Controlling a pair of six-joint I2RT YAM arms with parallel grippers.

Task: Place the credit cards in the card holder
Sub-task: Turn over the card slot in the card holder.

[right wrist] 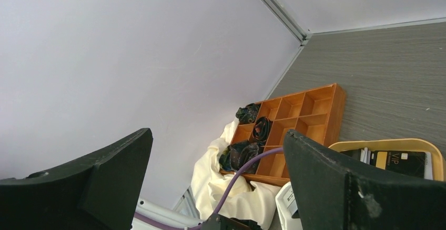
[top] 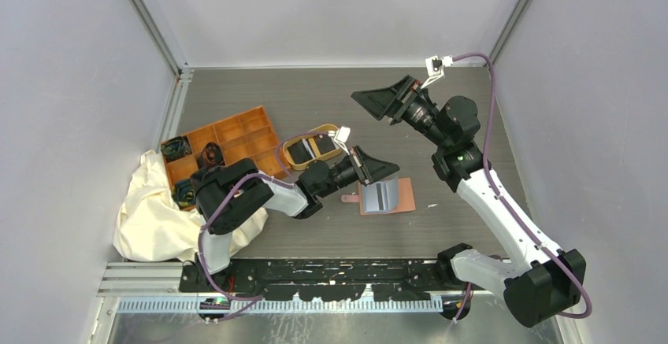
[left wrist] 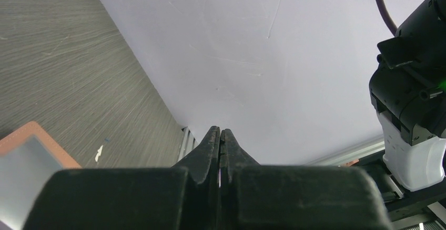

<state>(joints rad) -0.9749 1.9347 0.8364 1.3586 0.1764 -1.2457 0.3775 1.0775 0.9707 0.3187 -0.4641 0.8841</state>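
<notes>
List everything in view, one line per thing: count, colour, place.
table: one, dark grey wood grain, under everything
card holder: one, pinkish-brown with bluish inside, lying open mid-table
credit cards: at least two, mostly black, in the oval tray
oval tray: one, tan-rimmed, between orange tray and card holder
orange tray: one, orange, compartmented, left side of table
dark bundles: three, blackish, in orange tray compartments; what they are is unclear
cloth: one, cream, crumpled, near left, touching the orange tray
left gripper: one, black, shut, empty, beside the card holder
right gripper: one, black, open, empty, raised over the far table
</notes>
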